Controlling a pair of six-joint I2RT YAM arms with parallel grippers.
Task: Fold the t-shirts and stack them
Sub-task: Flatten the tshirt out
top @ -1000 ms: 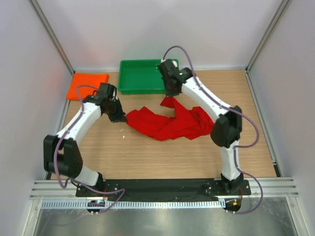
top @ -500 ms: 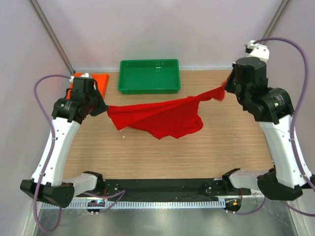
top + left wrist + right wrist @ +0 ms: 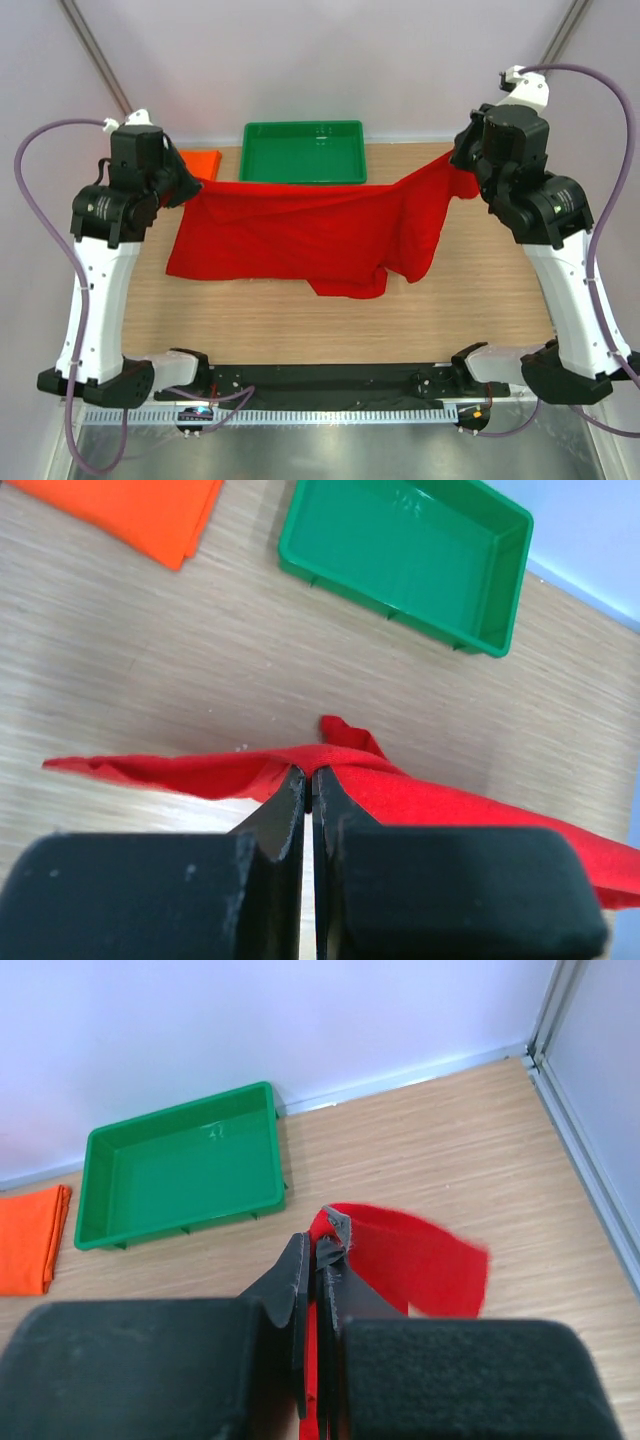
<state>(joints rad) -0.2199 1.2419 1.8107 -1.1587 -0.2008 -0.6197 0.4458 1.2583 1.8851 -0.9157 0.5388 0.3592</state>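
The red t-shirt [image 3: 300,235] hangs stretched wide between my two grippers above the table, its lower edge sagging toward the near side. My left gripper [image 3: 185,190] is shut on its left edge; the left wrist view shows the red cloth [image 3: 420,795] pinched at my left gripper [image 3: 308,772]. My right gripper [image 3: 462,165] is shut on the shirt's right edge; the red cloth [image 3: 420,1260] is pinched at my right gripper [image 3: 322,1245]. The orange t-shirt [image 3: 203,161] lies flat at the far left, mostly hidden behind the left arm; it also shows in both wrist views [image 3: 140,510] [image 3: 30,1240].
A green plastic tray [image 3: 303,153] sits at the far middle of the table, seen also in the left wrist view [image 3: 410,555] and the right wrist view [image 3: 180,1165]. White walls close the left, right and far sides.
Both grippers have lifted and pulled further apart, and the red t-shirt has gone from a bunched strip to a wide spread sheet. The left arm has moved outward to the left.
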